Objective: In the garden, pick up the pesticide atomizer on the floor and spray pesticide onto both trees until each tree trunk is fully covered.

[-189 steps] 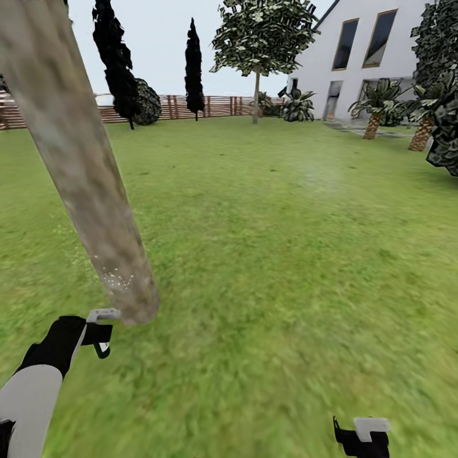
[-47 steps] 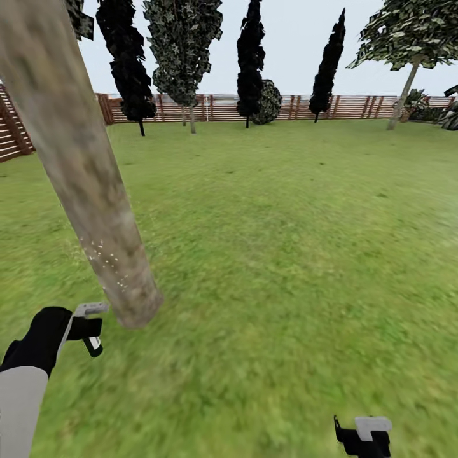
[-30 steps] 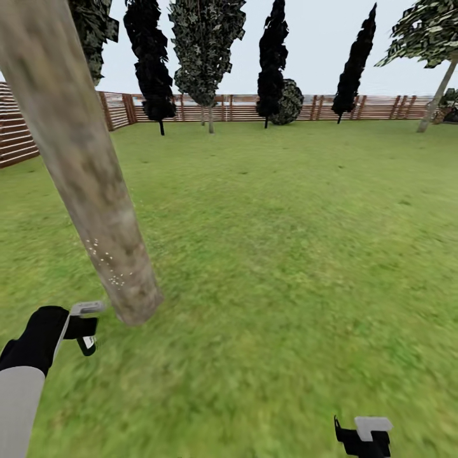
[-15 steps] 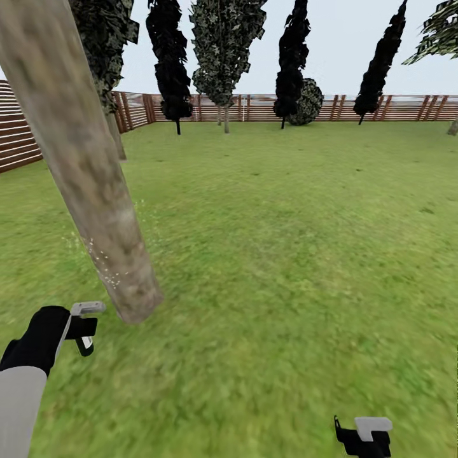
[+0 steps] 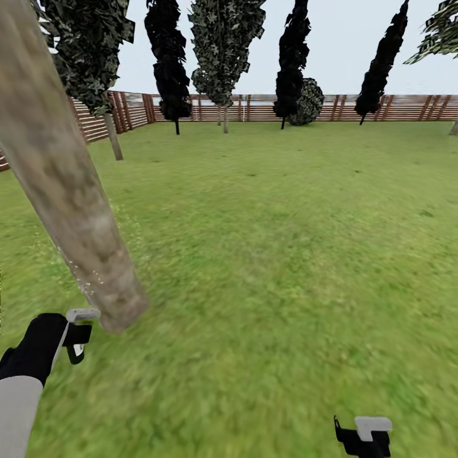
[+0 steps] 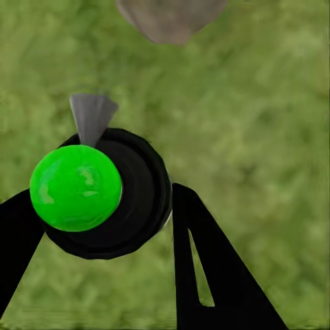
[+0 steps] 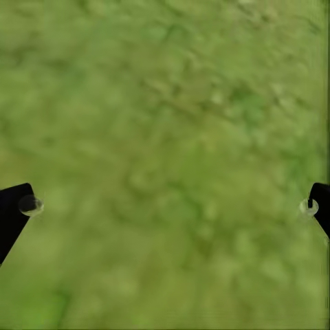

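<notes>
A thick pale grey-brown tree trunk (image 5: 60,184) leans across the left of the head view, its base (image 6: 168,17) just ahead of my left gripper (image 5: 76,340). Whitish pesticide specks (image 5: 89,275) dot the bark low down and the grass beside it. The left gripper is shut on the pesticide atomizer (image 6: 103,192), a black round bottle with a bright green ball on top and a grey nozzle aimed at the trunk base. My right gripper (image 5: 362,437) hangs open over bare grass, fingertips (image 7: 24,205) wide apart.
Lawn (image 5: 286,242) stretches ahead to a brown slat fence (image 5: 254,108). Black conifers (image 5: 166,57) and a leafy tree (image 5: 222,51) stand along it. Another leafy tree with a thin pale trunk (image 5: 114,137) stands near the left fence.
The head view has swung left, from the white house to the fence and conifers. In the last half second the near trunk and my left gripper slid slightly left and down in the picture.
</notes>
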You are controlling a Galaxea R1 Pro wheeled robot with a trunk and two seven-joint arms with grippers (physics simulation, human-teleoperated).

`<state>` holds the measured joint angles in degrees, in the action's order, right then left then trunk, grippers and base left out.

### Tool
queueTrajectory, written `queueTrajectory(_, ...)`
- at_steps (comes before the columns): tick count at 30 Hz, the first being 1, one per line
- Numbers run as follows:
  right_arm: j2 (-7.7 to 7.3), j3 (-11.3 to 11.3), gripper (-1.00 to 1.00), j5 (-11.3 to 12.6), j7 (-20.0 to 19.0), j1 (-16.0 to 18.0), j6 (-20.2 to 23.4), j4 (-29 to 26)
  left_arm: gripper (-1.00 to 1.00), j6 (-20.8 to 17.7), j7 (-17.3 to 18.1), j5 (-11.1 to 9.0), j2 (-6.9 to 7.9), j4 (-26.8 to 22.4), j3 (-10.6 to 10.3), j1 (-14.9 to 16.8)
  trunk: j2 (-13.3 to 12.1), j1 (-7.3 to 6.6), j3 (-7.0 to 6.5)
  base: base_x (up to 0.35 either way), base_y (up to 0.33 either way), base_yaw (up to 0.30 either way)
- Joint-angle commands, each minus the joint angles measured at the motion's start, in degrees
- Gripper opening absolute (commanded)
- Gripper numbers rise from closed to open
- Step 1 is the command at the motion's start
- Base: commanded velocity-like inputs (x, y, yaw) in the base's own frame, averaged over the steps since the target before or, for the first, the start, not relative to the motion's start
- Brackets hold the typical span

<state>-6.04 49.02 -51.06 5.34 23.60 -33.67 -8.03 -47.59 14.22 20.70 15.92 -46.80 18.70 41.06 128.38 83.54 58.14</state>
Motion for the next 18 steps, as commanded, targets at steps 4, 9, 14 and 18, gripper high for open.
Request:
queueTrajectory(4,-0.02,0.20,1.00,-0.62,0.46,0.04,-0.17,0.17,-1.00,3.12,0.52,0.49,-0.31,0.43,0.12,-0.52,0.02,0.00,0.05,0.131,-0.251,0.241)
queueTrajectory(9,0.04,0.14,1.00,-0.62,0.46,0.04,-0.17,0.21,-1.00,3.55,0.46,0.47,-0.49,0.48,0.22,-0.63,0.02,0.00,0.05,0.176,-0.236,0.277)
queueTrajectory(14,0.07,0.16,1.00,-0.62,0.46,0.04,-0.17,0.21,-1.00,3.55,0.46,0.48,-0.46,0.48,0.27,-0.69,0.02,0.00,0.05,0.216,-0.215,0.277)
queueTrajectory(18,0.07,0.17,1.00,-0.62,0.46,0.04,-0.17,0.21,-1.00,3.55,0.46,0.48,-0.46,0.51,0.26,-0.72,0.02,0.00,0.05,0.216,-0.214,0.277)
